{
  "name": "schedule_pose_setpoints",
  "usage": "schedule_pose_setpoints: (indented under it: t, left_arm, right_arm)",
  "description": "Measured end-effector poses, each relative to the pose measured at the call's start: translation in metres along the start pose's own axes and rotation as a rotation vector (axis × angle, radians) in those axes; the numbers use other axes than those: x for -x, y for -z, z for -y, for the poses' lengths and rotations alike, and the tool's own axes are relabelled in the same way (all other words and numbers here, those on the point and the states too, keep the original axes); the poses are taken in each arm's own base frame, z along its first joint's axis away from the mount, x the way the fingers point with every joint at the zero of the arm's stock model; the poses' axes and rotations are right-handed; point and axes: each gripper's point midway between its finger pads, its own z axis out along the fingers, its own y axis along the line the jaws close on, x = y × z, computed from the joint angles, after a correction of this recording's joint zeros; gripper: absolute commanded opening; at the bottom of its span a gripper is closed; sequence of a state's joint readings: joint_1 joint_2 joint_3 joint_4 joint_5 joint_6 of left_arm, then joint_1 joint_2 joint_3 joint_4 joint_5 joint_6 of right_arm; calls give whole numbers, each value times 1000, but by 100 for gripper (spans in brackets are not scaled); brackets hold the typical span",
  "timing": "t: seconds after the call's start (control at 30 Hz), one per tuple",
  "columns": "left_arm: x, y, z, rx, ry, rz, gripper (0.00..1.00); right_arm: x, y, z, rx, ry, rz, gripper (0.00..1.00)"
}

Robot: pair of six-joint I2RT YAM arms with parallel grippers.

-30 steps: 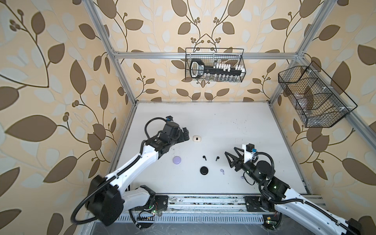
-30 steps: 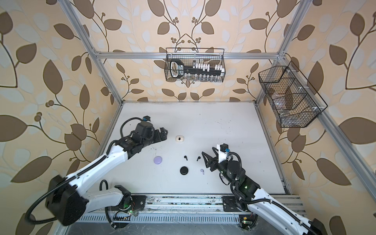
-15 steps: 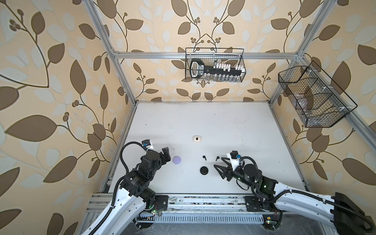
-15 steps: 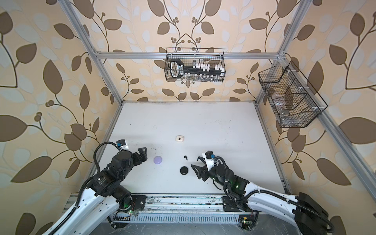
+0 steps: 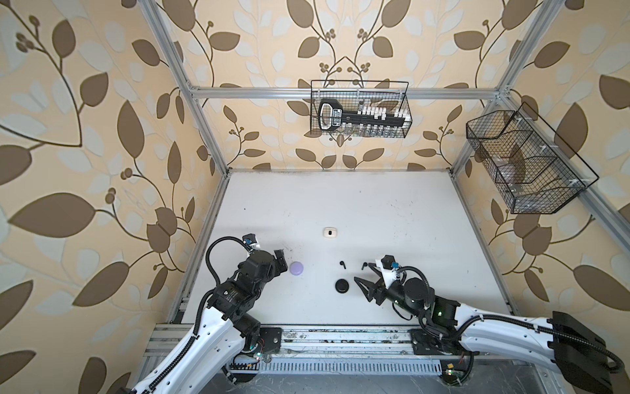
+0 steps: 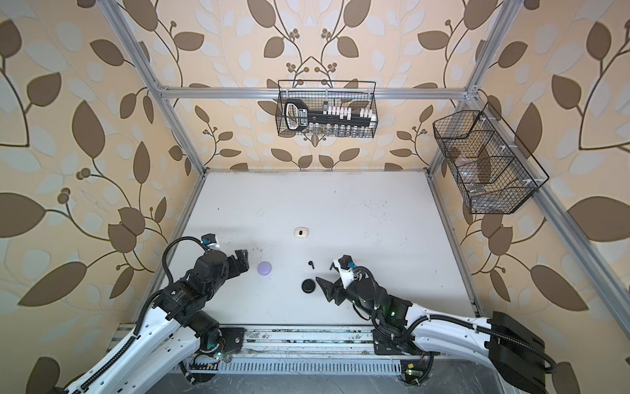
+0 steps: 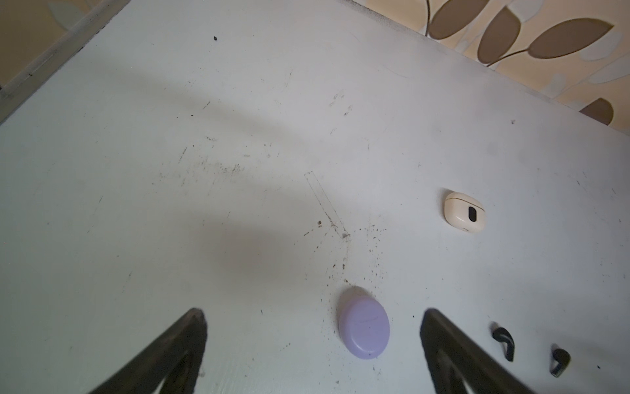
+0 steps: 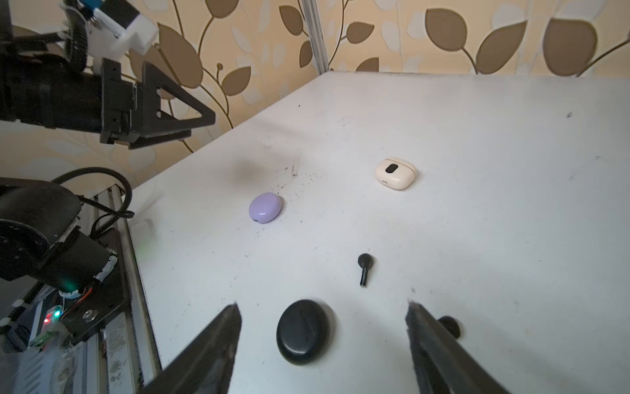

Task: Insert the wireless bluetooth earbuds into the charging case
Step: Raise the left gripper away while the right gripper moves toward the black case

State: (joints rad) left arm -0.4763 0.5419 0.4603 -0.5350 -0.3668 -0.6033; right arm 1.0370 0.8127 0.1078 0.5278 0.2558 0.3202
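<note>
Black earbud point(image 8: 364, 267): lies loose on the white table point(image 5: 341, 204), between the black case point(image 8: 303, 331) and the cream case point(image 8: 395, 173), touching neither.
Long axis: in the right wrist view the stem points back toward the right pincer point(image 8: 323, 304) and the round head points away, so the bud lies almost in line with the reach.
Second black earbud point(image 7: 559, 361): just beside one finger of the right pincer, partly hidden behind it in the right wrist view.
Black case: lid closed, flat on the table, seen in the gap between the two right fingers point(image 8: 211, 344) but not touched by them.
Right pincer: released, fingers wide apart, nothing held.
Left pincer point(image 7: 313, 314): released too, empty, above the table with the lavender case point(image 7: 364, 328) just in front of it.
Cream case: closed, farther back, well apart from both arms.
Nearer arm: the right one, I judge; the bud lies straight ahead of it, beyond the black case, while the left pincer is well apart.
Coming move: probably the fingers must close across the stem, not along it.
</note>
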Motion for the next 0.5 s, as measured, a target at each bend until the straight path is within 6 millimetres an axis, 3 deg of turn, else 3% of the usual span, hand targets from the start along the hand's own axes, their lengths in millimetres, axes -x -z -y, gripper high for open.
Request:
schedule_pose_setpoints:
  t: [0.3,0.5]
  left_arm:
    - [6,10,6,-61,21,30,99]
    - [4,9,9,-75,13,17,99]
  right_arm:
    - [-9,2,1,10,-37,-39,79]
    - [-48,-9,7,-21,-26,-185,82]
